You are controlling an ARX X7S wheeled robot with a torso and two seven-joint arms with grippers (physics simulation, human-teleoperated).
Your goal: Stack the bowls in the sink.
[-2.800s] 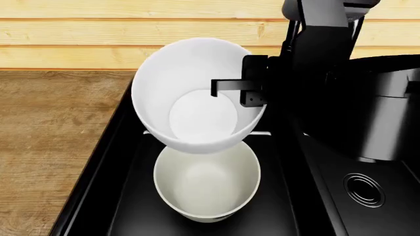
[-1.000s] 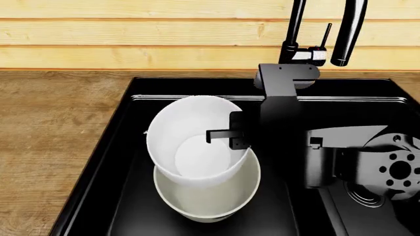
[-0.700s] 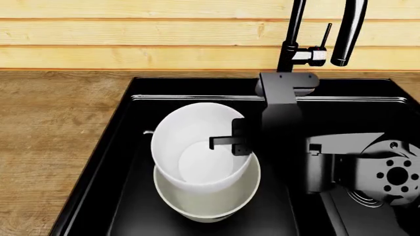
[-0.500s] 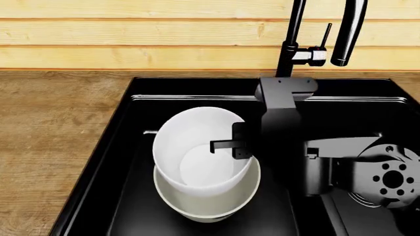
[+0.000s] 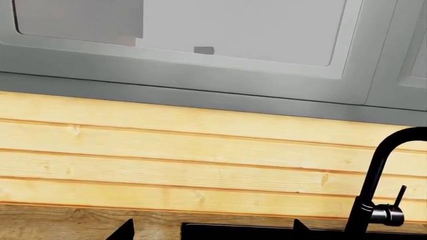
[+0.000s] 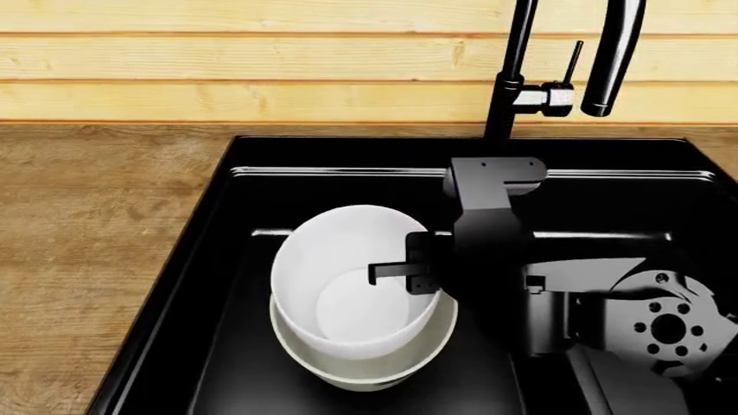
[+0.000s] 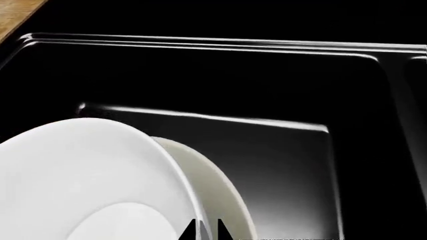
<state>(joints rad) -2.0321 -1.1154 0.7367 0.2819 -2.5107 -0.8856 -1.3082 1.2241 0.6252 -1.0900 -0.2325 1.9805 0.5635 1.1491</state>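
Bowls nearly nested: your right pincer (image 6: 406,271), clenched on the white bowl (image 6: 346,285) rim, has lowered it into the cream bowl (image 6: 363,367); release next.

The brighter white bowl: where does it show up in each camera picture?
Head view: white bowl, low centre, nested in the cream bowl.
Right wrist view: white bowl fills the lower left.
Left wrist view: not in it.
Shared landmark: the black sink.

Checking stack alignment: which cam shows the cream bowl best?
Head view: the cream bowl shows as a rim and wall under the white bowl, in the sink. Right wrist view shows only a rim sliver. Left wrist view shows none of it.
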